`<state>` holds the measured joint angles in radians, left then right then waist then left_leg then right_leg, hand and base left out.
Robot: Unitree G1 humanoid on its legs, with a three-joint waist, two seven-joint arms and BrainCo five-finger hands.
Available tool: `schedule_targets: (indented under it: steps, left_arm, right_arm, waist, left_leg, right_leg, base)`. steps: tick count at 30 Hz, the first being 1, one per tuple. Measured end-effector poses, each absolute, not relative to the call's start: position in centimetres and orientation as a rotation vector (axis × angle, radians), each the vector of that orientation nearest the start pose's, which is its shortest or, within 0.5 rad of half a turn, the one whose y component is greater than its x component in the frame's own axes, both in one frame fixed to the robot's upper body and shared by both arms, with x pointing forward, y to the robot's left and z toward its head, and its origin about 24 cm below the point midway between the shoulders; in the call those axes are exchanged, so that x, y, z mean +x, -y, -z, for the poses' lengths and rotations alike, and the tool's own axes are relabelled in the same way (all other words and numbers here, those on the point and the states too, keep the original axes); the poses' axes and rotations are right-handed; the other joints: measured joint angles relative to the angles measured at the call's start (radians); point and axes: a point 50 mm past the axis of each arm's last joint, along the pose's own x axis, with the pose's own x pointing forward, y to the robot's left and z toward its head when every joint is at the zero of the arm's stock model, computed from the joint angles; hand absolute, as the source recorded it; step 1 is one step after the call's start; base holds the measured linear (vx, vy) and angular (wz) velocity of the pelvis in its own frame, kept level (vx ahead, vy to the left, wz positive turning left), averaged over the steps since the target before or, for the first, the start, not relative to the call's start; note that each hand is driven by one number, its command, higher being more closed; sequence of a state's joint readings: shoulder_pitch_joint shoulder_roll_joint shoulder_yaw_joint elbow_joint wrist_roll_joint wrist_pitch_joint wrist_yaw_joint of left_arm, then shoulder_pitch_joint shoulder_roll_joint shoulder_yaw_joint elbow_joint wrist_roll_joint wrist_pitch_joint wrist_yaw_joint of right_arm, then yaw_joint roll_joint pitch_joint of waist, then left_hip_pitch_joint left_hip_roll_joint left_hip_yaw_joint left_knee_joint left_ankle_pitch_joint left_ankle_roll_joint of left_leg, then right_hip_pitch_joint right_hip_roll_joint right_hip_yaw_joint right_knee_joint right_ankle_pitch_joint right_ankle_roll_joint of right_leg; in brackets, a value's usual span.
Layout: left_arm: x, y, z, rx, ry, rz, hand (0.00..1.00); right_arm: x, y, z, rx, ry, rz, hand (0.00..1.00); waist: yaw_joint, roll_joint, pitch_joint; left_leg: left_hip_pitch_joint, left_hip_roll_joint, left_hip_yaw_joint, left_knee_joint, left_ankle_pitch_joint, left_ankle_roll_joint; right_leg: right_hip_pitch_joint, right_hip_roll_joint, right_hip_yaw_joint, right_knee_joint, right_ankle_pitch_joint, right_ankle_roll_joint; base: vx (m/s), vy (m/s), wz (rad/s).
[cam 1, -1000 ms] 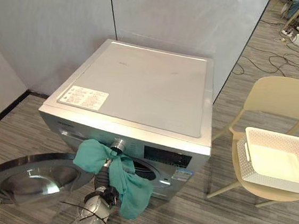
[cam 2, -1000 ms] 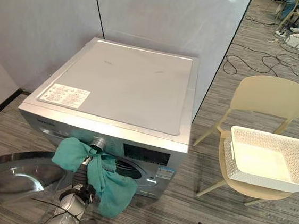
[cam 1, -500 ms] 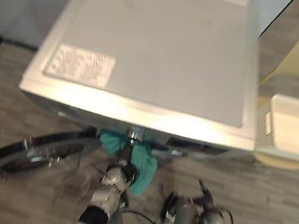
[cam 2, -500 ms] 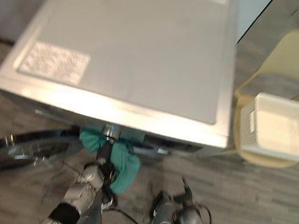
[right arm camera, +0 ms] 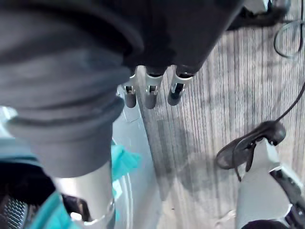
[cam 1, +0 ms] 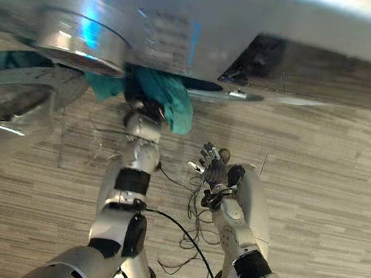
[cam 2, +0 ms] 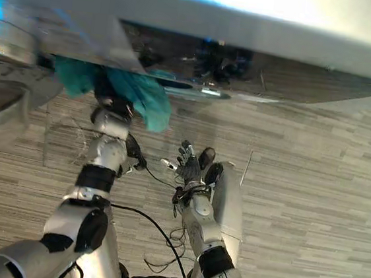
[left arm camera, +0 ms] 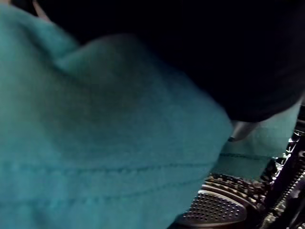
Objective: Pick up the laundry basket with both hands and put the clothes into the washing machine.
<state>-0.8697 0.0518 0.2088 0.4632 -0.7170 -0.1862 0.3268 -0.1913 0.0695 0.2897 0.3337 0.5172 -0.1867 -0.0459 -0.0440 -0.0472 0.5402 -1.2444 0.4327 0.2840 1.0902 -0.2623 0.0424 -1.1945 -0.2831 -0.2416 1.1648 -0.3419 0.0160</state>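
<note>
1. Teal cloth [cam 1: 170,103], in the eye views, drapes over the left hand [cam 1: 138,102] at the washing machine [cam 1: 263,28] mouth; best pushed deeper before letting go.
2. Left wrist view: cloth hides the fingers, grip unreadable; drum [left arm camera: 209,210] lies just beyond.
3. Right wrist view: right hand [right arm camera: 150,95] empty, fingers straight, over the floor [right arm camera: 214,71].

Left robot hand [cam 1: 142,111] reaches forward; right robot hand [cam 1: 213,168] hovers low, fingers [cam 1: 206,156] spread.
</note>
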Motion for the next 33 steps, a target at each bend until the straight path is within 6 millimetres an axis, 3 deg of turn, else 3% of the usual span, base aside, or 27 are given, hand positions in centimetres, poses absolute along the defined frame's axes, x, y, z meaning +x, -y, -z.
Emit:
schedule_targets:
  steps: [9, 11, 14, 15, 18, 19, 22, 25, 27, 30, 32, 33]
  left_arm:
    - [36.6, -17.3, -29.6, -0.867, 0.706, -0.142, 1.00]
    - [35.3, -18.2, -34.9, -0.799, 0.863, -0.134, 1.00]
    - [32.9, -18.7, -41.1, -0.709, 1.058, -0.119, 1.00]
    - [33.3, -19.5, -40.8, -0.637, 1.041, -0.178, 1.00]
    - [33.8, -19.1, -41.3, -0.520, 0.991, -0.247, 1.00]
    - [34.2, -19.0, -41.1, -0.398, 0.973, -0.312, 0.00]
    - [35.3, -18.9, -40.3, -0.093, 0.927, -0.431, 0.00]
    - [37.7, -19.0, -38.0, 0.206, 0.764, -0.472, 0.00]
    - [38.7, -19.6, -36.4, 0.312, 0.668, -0.490, 0.00]
    - [39.9, -20.9, -32.8, 0.422, 0.507, -0.473, 0.00]
    - [40.6, -22.8, -27.2, 0.365, 0.319, -0.446, 0.00]
    - [40.7, -23.2, -25.6, 0.346, 0.270, -0.435, 0.00]
  right_arm:
    - [26.0, 8.0, -3.3, 0.720, 0.019, -0.179, 0.00]
    - [25.9, 8.1, -3.6, 0.720, 0.040, -0.206, 0.00]
    - [25.9, 8.0, -3.7, 0.705, 0.043, -0.216, 0.00]
    - [25.9, 8.0, -3.6, 0.698, 0.042, -0.215, 0.00]
    - [25.9, 8.0, -3.4, 0.693, 0.028, -0.213, 0.00]
    - [25.9, 8.1, -3.2, 0.690, 0.021, -0.207, 0.00]
    - [26.1, 8.9, -2.8, 0.686, 0.018, -0.176, 0.00]
    - [26.2, 10.1, -2.4, 0.681, 0.017, -0.131, 0.00]
    - [26.1, 10.3, -2.1, 0.673, 0.004, -0.126, 0.00]
    - [26.0, 10.2, -1.4, 0.669, -0.034, -0.122, 0.00]
    - [25.6, 10.2, -0.7, 0.667, -0.075, -0.118, 0.00]
    - [25.5, 10.2, -0.5, 0.665, -0.085, -0.116, 0.00]
  waist:
    - [-0.026, 0.000, 0.001]
    - [-0.027, -0.001, 0.000]
    - [-0.028, -0.002, 0.000]
    - [-0.030, -0.002, 0.000]
    - [-0.027, -0.007, 0.000]
    - [-0.024, -0.012, 0.000]
    - [-0.024, -0.016, 0.000]
    - [-0.027, -0.022, -0.001]
    - [-0.029, -0.023, -0.001]
    - [-0.034, -0.024, -0.002]
    - [-0.046, -0.025, -0.003]
    - [-0.047, -0.026, -0.003]
  left_leg:
    - [-0.060, 0.046, 0.005, 0.026, -0.003, -0.006]
    - [-0.055, 0.070, 0.033, 0.004, 0.004, -0.005]
    - [-0.022, 0.091, 0.066, -0.026, 0.014, -0.008]
    - [-0.005, 0.092, 0.081, -0.052, 0.024, -0.009]
    - [0.029, 0.090, 0.099, -0.114, 0.051, -0.011]
    - [0.050, 0.087, 0.114, -0.145, 0.062, -0.011]
    - [0.100, 0.066, 0.142, -0.213, 0.088, -0.008]
    - [0.156, 0.042, 0.176, -0.293, 0.112, -0.001]
    - [0.187, 0.032, 0.194, -0.332, 0.126, 0.000]
    - [0.250, 0.020, 0.217, -0.392, 0.141, -0.002]
    - [0.321, 0.011, 0.233, -0.437, 0.148, -0.009]
    - [0.339, 0.009, 0.235, -0.447, 0.149, -0.012]
  right_leg:
    - [-0.073, 0.031, 0.010, 0.010, 0.002, -0.011]
    - [-0.087, 0.052, 0.013, -0.028, 0.036, -0.028]
    - [-0.077, 0.078, 0.020, -0.077, 0.074, -0.042]
    - [-0.070, 0.087, 0.021, -0.107, 0.090, -0.041]
    - [-0.033, 0.103, 0.007, -0.181, 0.123, -0.048]
    - [-0.015, 0.108, 0.005, -0.215, 0.138, -0.048]
    - [0.033, 0.109, -0.001, -0.292, 0.173, -0.043]
    - [0.082, 0.111, -0.001, -0.376, 0.217, -0.036]
    - [0.111, 0.116, 0.000, -0.426, 0.242, -0.029]
    - [0.172, 0.128, 0.001, -0.504, 0.272, -0.014]
    - [0.240, 0.133, -0.002, -0.551, 0.280, -0.013]
    - [0.256, 0.134, -0.003, -0.560, 0.280, -0.012]
  base:
    - [-0.04, -0.036, -0.13]
    - [-0.06, -0.024, -0.44]
    - [-0.03, -0.013, -0.37]
    - [-0.02, -0.011, -0.25]
    - [-0.02, -0.011, -0.10]
    - [-0.01, 0.001, -0.04]
    - [0.00, 0.025, 0.03]
    - [0.00, 0.059, -0.03]
    - [0.00, 0.042, -0.09]
    - [0.01, 0.022, -0.11]
    - [0.00, 0.000, 0.00]
    - [0.04, -0.032, -0.01]
